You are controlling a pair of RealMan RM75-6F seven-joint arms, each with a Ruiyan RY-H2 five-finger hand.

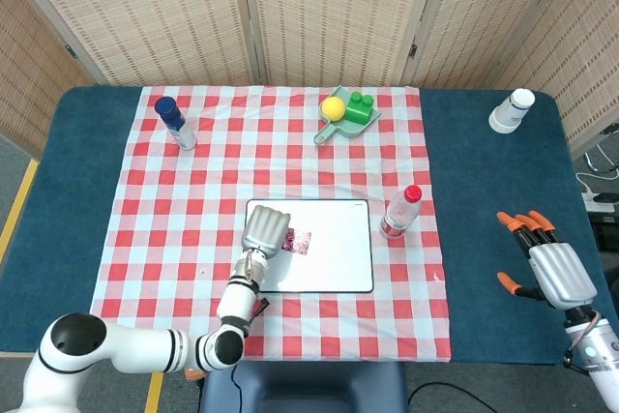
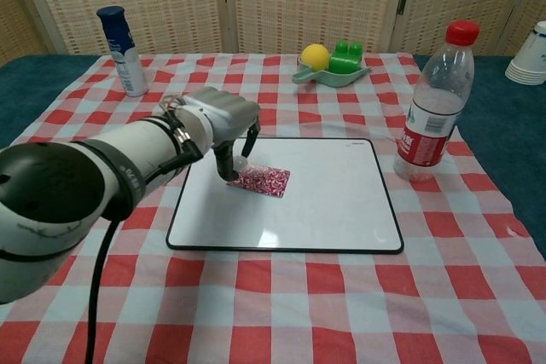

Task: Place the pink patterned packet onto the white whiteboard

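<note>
Left hand [image 2: 229, 123] over the white whiteboard's [image 2: 341, 210] left edge, fingers curled down, just above the pink patterned packet [image 2: 263, 181], not yet touching it. Right hand [image 1: 544, 260] spread open, empty, near the table's right edge.

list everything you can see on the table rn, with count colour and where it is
whiteboard: 1, white with black rim, centre of the checked cloth
packet: 1, pink patterned, lying on the whiteboard's left half
water bottle: 1, clear with red cap, upright just right of the whiteboard
spray can: 1, white with blue cap, upright at far left
tray: 1, pale green, far centre
ball: 1, yellow, in the tray
block: 1, green, in the tray beside the ball
paper cups: 1 stack, white, far right on the blue cover
tablecloth: 1, red and white checked
left hand: 1, grey, fingers pointing down at the packet's left end
right hand: 1, grey with orange fingertips, spread, at the right table edge
</note>
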